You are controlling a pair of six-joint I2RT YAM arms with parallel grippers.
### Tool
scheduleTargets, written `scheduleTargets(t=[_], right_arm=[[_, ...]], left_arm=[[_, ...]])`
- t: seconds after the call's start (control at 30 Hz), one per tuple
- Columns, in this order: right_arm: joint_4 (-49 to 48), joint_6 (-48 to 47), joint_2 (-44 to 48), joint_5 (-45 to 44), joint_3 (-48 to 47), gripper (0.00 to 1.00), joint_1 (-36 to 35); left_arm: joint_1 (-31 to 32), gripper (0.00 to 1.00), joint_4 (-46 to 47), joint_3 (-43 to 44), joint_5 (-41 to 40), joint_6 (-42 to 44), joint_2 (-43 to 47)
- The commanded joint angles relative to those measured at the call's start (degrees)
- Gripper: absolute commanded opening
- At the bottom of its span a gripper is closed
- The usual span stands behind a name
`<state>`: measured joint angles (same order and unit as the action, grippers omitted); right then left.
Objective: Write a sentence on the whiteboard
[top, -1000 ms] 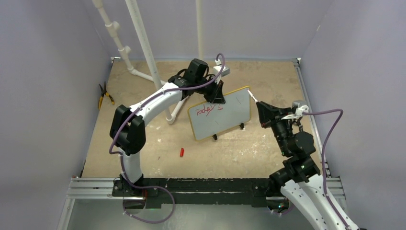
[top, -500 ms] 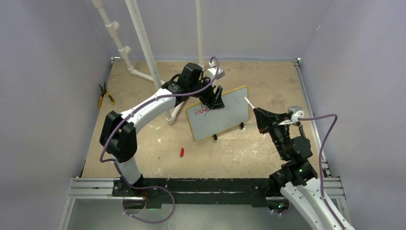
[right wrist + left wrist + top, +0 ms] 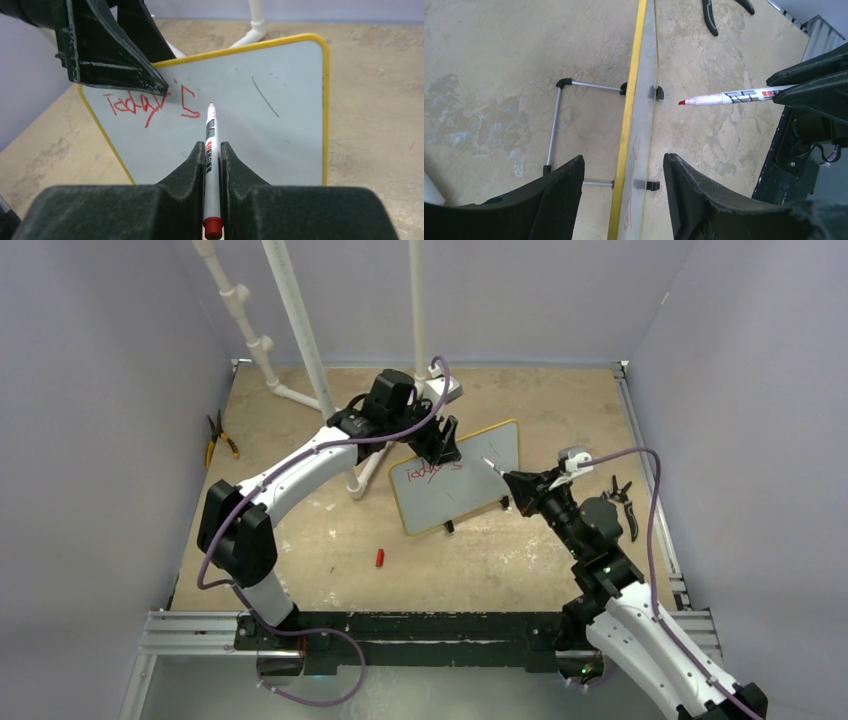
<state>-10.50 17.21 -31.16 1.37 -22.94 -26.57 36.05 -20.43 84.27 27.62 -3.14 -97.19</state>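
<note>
well, nearest to me my right gripper [image 3: 211,150] is clamped on a red marker [image 3: 210,127], its red butt end back between the fingers and its tip pointing ahead at the whiteboard [image 3: 280,140]. from my left wrist view a small gap shows between the tip and the board face. a small red cap [image 3: 379,558] lies on the bench [image 3: 300,530], left of that arm. the whiteboard stands near the middle of the bench, leaning back on its wire stand [image 3: 555,125]. the sentence [image 3: 145,102] so far is red letters reading roughly "today's" in the upper left of the board. the marker tip sits just right of the last letter. my left gripper [image 3: 624,162] is open, its jaws straddling the board's yellow top edge with space on each side. black pliers [image 3: 622,502] lie to the right, yellow-handled pliers [image 3: 218,438] far left, white pipes [image 3: 300,330] behind.
</note>
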Motion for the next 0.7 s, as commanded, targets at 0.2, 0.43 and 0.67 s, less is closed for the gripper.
scheduleTargets(t=[0.2,0.43,0.67], right_arm=[[-4.5,-2.8,-7.0,13.1,-1.5,0.00,-1.2],[-5.4,-4.1,-12.6,11.5,-2.6,0.00,-9.3],[-6.8,-4.3,-15.8,7.7,-3.5,0.00,-12.4]], left_arm=[[-0.4,0.38,-0.7,-3.2,-4.7,2.9,5.8],[-0.4,0.24,-0.7,-3.2,-4.1,2.9,5.3],[-0.4,0.14,-0.5,-3.4,-3.7,2.8,5.2]])
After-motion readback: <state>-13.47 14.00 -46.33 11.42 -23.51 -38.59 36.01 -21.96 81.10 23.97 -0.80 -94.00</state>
